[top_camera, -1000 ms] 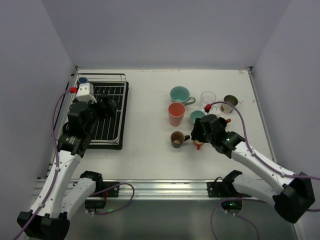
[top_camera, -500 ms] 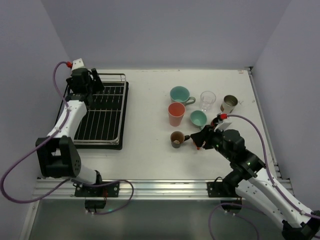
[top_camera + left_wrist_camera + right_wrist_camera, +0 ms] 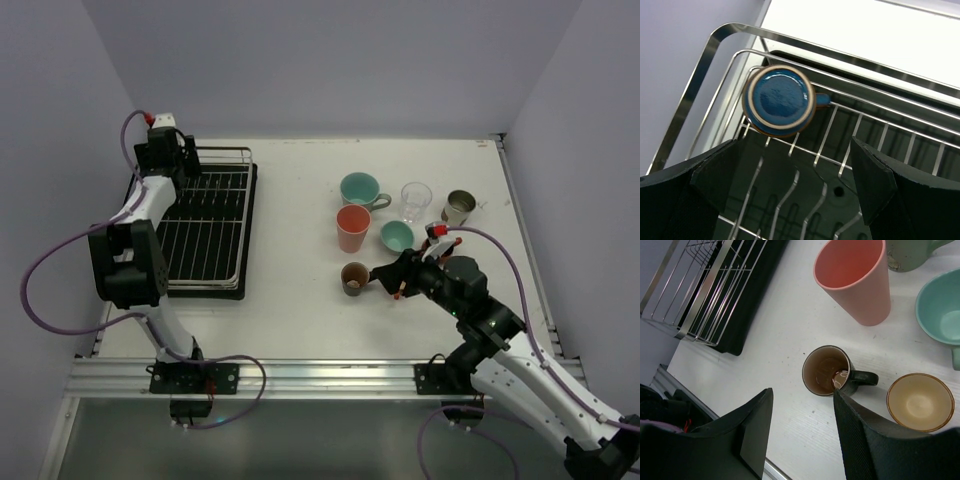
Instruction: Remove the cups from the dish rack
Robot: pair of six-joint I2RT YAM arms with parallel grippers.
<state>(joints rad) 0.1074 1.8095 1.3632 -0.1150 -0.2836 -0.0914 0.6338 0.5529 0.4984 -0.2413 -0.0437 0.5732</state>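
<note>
Left gripper (image 3: 795, 175): hanging spread wide and empty over the far-left corner of the rack (image 3: 692, 85), where the blue cup (image 3: 778, 100) is sitting, mouth down, handle pointing right, just ahead of the fingers and left of their midline. That cup is not showing in the top view. Right gripper (image 3: 802, 410): gaping empty above the brown cup (image 3: 829, 370) on the table (image 3: 765, 330), well apart from the rack.
</note>
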